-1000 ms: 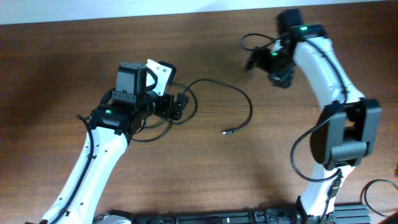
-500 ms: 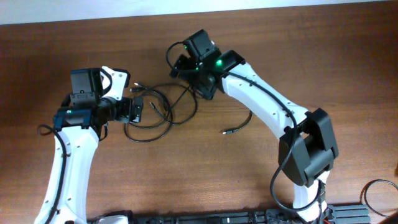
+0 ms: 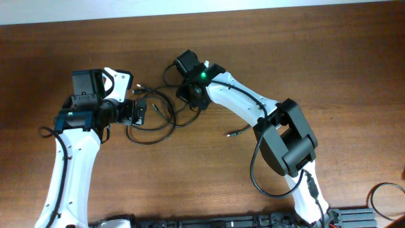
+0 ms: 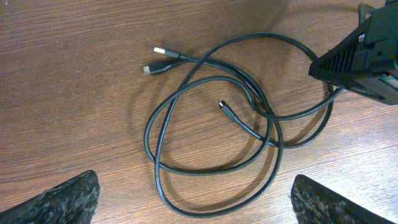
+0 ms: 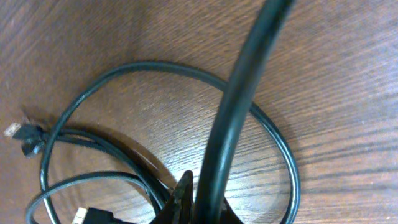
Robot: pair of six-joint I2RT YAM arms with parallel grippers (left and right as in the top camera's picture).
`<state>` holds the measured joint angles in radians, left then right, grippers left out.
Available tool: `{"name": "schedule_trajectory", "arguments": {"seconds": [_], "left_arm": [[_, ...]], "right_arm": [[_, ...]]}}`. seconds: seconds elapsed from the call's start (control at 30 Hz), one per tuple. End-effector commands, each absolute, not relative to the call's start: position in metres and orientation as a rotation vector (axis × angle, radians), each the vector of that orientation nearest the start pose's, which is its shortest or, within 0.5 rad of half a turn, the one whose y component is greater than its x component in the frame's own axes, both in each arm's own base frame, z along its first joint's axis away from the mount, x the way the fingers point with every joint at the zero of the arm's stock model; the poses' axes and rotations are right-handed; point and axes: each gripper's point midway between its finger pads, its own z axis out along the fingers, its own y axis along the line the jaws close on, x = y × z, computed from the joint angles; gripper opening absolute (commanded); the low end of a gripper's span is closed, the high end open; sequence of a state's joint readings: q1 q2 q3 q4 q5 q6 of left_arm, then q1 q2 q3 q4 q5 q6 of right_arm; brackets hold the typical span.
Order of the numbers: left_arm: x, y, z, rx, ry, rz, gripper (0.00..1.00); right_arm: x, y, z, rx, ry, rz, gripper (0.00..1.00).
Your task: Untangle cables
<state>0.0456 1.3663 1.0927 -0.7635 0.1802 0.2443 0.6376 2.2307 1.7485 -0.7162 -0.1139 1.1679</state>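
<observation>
The right gripper (image 5: pixel 193 208) is mostly cut off at the bottom edge of its wrist view (only a dark wedge shows) and is hidden under its own wrist from overhead. It is clenched on one strand of the cables (image 5: pixel 227 124), which lie tangled centre-left on the table (image 3: pixel 329 57). That arm reaches far across to its left. The left gripper (image 4: pixel 193 199) gapes wide beside the loops, holding nothing.
</observation>
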Motion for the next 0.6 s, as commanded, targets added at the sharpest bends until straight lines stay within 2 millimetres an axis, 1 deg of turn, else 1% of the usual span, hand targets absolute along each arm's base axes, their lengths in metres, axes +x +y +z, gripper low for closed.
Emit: {"name": "schedule_trajectory", "arguments": {"seconds": [0.0, 0.03, 0.07, 0.1, 0.13, 0.17, 0.23, 0.27, 0.3, 0.33, 0.37, 0.4, 0.43, 0.5, 0.57], "left_arm": [[0.344, -0.016, 0.159, 0.342, 2.549, -0.136, 0.99], [0.344, -0.016, 0.159, 0.342, 2.549, -0.136, 0.99], [0.344, -0.016, 0.159, 0.343, 2.549, -0.136, 0.99], [0.344, -0.016, 0.159, 0.342, 2.549, -0.136, 0.99], [0.344, -0.016, 0.159, 0.342, 2.549, -0.136, 0.99], [0.344, -0.016, 0.159, 0.342, 2.549, -0.136, 0.99], [0.344, -0.016, 0.159, 0.342, 2.549, -0.136, 0.99], [0.344, -0.016, 0.159, 0.342, 2.549, -0.136, 0.99], [0.344, -0.016, 0.159, 0.342, 2.549, -0.136, 0.99], [0.344, -0.016, 0.159, 0.342, 2.549, -0.136, 0.99], [0.344, -0.016, 0.159, 0.342, 2.549, -0.136, 0.99], [0.344, -0.016, 0.159, 0.342, 2.549, -0.136, 0.99], [0.344, -0.016, 0.159, 0.343, 2.549, -0.136, 0.99], [0.344, -0.016, 0.159, 0.342, 2.549, -0.136, 0.99], [0.344, -0.016, 0.159, 0.343, 2.549, -0.136, 0.99]], "right_arm": [[0.415, 0.329, 0.071, 0.473, 2.815, 0.596, 0.04], [0.422, 0.328, 0.099, 0.422, 2.767, 0.630, 0.04], [0.433, 0.326, 0.146, 0.353, 2.676, 0.694, 0.04], [0.437, 0.325, 0.175, 0.307, 2.614, 0.728, 0.04], [0.442, 0.321, 0.212, 0.259, 2.536, 0.764, 0.04], [0.445, 0.316, 0.239, 0.254, 2.475, 0.781, 0.04], [0.448, 0.300, 0.303, 0.252, 2.327, 0.820, 0.04], [0.447, 0.286, 0.343, 0.263, 2.237, 0.848, 0.04], [0.445, 0.276, 0.371, 0.269, 2.173, 0.869, 0.04], [0.444, 0.265, 0.394, 0.282, 2.117, 0.877, 0.04], [0.443, 0.250, 0.420, 0.300, 2.048, 0.877, 0.04], [0.442, 0.231, 0.444, 0.331, 1.980, 0.865, 0.04], [0.441, 0.216, 0.459, 0.352, 1.940, 0.862, 0.04], [0.440, 0.190, 0.477, 0.385, 1.885, 0.853, 0.04], [0.439, 0.170, 0.488, 0.408, 1.851, 0.837, 0.04]]}}
